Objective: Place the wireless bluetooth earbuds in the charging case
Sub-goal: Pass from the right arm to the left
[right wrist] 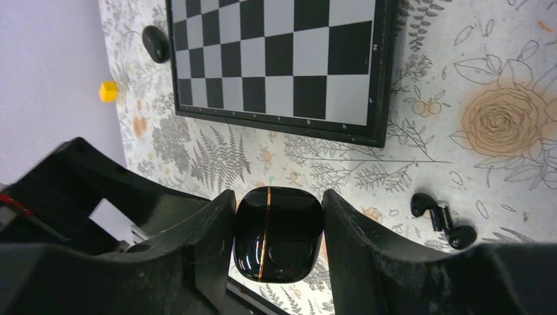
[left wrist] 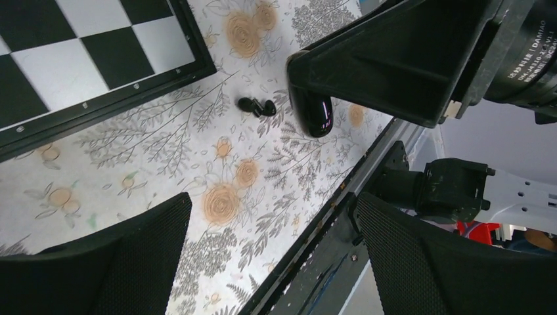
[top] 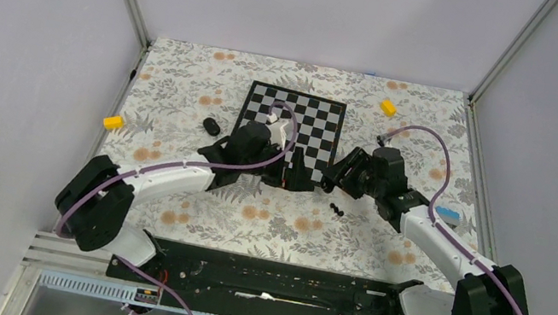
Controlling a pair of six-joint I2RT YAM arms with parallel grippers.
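Right gripper [right wrist: 276,211] clamps a glossy black pebble-shaped charging case [right wrist: 278,248] — left gripper [left wrist: 270,211] spread apart; tiny black earbuds [right wrist: 441,220] on floral cloth [right wrist: 519,59].

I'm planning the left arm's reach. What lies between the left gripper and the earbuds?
Nothing but bare flowered tablecloth, as the left wrist view shows: the open left gripper faces the earbuds.

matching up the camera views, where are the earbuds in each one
Top external: earbuds sit right of centre, just below the chessboard's near right corner.
Left wrist: upper middle, below-right of the chessboard corner.
Right wrist: lower right, below the chessboard's edge.
Shared landmark: the chessboard.
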